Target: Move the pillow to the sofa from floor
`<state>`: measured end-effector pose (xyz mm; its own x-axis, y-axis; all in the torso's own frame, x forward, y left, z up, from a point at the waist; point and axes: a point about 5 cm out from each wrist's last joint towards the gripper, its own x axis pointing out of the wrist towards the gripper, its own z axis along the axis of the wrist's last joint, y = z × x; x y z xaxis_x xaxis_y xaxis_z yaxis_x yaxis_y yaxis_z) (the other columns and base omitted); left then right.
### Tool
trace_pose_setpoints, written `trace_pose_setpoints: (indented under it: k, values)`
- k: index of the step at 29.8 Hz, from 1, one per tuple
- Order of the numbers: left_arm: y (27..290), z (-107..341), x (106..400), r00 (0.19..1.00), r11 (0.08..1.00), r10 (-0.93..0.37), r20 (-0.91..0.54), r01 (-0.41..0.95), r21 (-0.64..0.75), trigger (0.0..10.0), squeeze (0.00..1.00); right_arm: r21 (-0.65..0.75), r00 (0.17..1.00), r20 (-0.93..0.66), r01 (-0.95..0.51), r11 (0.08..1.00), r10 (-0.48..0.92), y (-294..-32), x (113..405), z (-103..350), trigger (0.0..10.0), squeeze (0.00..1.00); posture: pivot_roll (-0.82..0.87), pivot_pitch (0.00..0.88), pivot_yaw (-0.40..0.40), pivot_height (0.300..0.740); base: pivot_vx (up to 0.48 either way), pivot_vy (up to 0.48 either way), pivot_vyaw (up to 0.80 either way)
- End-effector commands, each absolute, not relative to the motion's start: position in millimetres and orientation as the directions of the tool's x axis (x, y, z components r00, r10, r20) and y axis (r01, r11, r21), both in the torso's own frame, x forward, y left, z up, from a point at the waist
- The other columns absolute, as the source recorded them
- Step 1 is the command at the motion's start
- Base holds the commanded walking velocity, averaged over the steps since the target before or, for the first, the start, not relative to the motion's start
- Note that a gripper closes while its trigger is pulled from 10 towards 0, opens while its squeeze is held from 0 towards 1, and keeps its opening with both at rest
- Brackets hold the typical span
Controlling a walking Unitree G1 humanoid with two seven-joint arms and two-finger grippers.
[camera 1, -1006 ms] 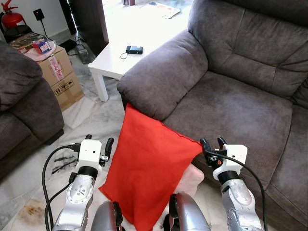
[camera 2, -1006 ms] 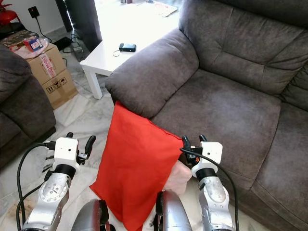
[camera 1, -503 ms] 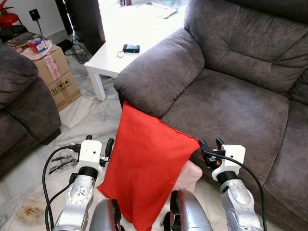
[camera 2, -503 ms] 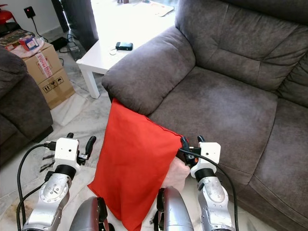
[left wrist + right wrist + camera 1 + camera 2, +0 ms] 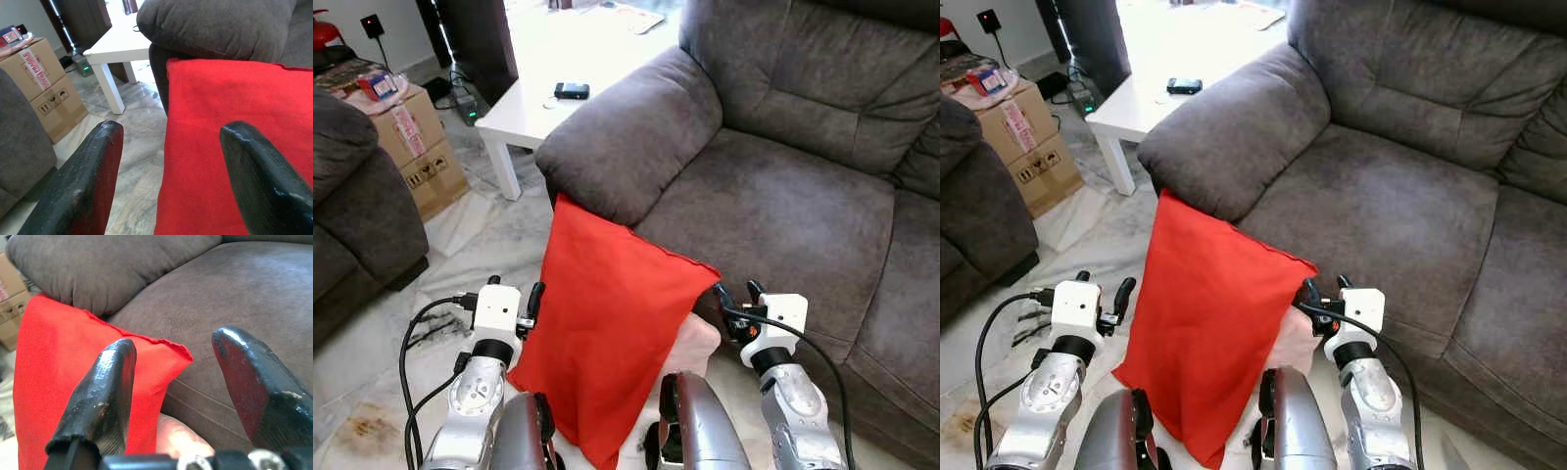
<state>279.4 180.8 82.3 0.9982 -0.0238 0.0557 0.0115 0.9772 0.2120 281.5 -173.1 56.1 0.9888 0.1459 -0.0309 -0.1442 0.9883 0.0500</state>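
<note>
— Well, where do we have the red pillow (image 5: 607, 343)?

— Centre of the head view, low down. It stands on edge, its upper corner leaning against the grey sofa (image 5: 783, 196) just under the armrest, its lower end on the marble floor (image 5: 499, 235). A pale pink cushion (image 5: 697, 348) peeks out behind its right edge.

— And our end effectors?

— Our left end effector (image 5: 532, 305) sits at the pillow's left edge, fingers spread, gripping nothing; in its wrist view the red cloth lies between and beyond the two black fingers (image 5: 83, 186). Our right end effector (image 5: 736, 297) is at the pillow's right corner, also released, near the sofa's seat front.

— Anything around?

— At the upper left we see a white surface (image 5: 568, 69) carrying a small dark device (image 5: 572, 91), then cardboard boxes (image 5: 421, 147), and another dark sofa (image 5: 352, 206) at the left edge.
</note>
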Motion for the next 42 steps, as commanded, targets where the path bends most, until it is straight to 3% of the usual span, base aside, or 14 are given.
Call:
trace_pose_setpoints:
  k: [1,13,33,42]
  values:
    - [182.8,77.3,277.2,1.000,0.973,-0.013,0.026,0.006,0.231,10.0,0.00,0.046,0.984,-0.066,-0.165,0.985,0.168,-170.7,278.3,49.7,10.0,0.00,-0.06,0.174,-0.034,0.567,0.000,0.000,0.00]
    - [183.8,77.0,277.6,1.000,0.974,-0.008,0.022,0.003,0.226,10.0,0.00,0.048,0.981,-0.082,-0.173,0.984,0.177,-168.6,277.1,46.9,10.0,0.00,-0.06,0.175,-0.033,0.567,0.000,0.000,0.16]
    - [182.8,77.1,277.8,1.000,0.975,-0.012,0.023,0.006,0.224,10.0,0.00,0.036,0.976,-0.093,-0.192,0.981,0.195,-166.7,276.5,45.4,10.0,0.00,-0.06,0.176,-0.034,0.567,0.305,0.000,0.14]
    - [176.1,79.9,277.0,0.997,0.976,-0.062,0.042,0.052,0.213,10.0,0.00,0.034,0.982,-0.102,-0.156,0.987,0.159,-170.5,278.8,44.8,10.0,0.00,-0.06,0.178,-0.034,0.567,0.000,0.000,0.00]
